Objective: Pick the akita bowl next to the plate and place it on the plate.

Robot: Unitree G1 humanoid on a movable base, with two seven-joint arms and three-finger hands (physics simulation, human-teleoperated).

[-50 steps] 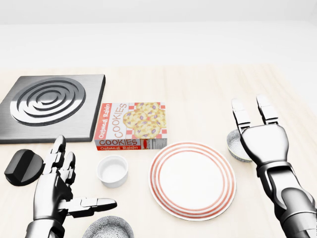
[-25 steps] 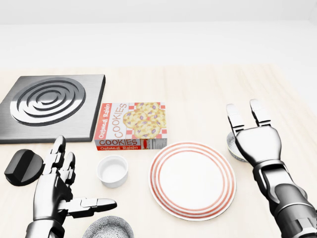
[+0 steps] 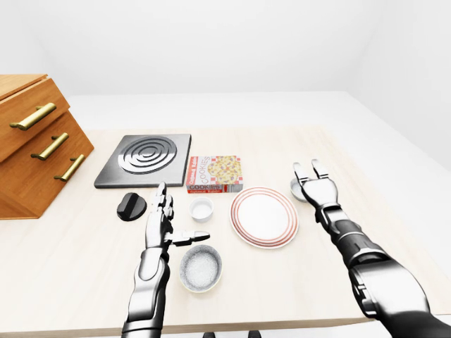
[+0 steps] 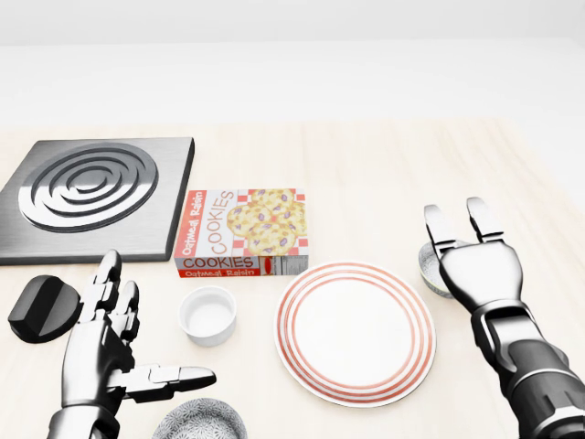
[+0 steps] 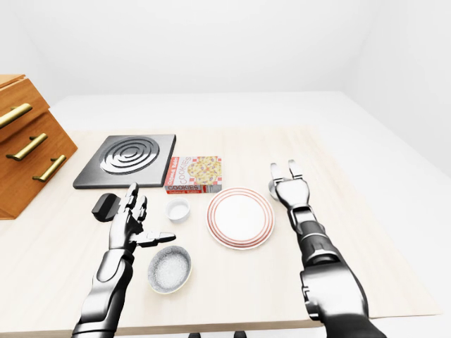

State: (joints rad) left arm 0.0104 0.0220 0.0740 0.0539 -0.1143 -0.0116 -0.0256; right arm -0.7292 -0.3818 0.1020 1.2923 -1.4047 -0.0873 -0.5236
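Observation:
A small grey-rimmed akita bowl (image 4: 430, 268) sits on the wooden table just right of the red-ringed white plate (image 4: 355, 331). My right hand (image 4: 454, 219) is open, palm down, covering the bowl's right half with its fingers pointing toward the top of the head view. None of its fingers curl round the bowl. A second, speckled bowl (image 3: 201, 267) lies below and left of the plate. Left of it my left hand (image 4: 151, 325) hovers open, thumb out, holding nothing.
A white ramekin (image 4: 208, 315) stands left of the plate, a cookie box (image 4: 243, 232) above it. A stove burner plate (image 4: 91, 192) and a black knob (image 4: 44, 307) lie at the left. A wooden drawer cabinet (image 3: 35, 148) stands on the far left.
My right hand has slid down the head view, first drifting slightly left, and now covers more of the bowl. The left hand and all objects have stayed put.

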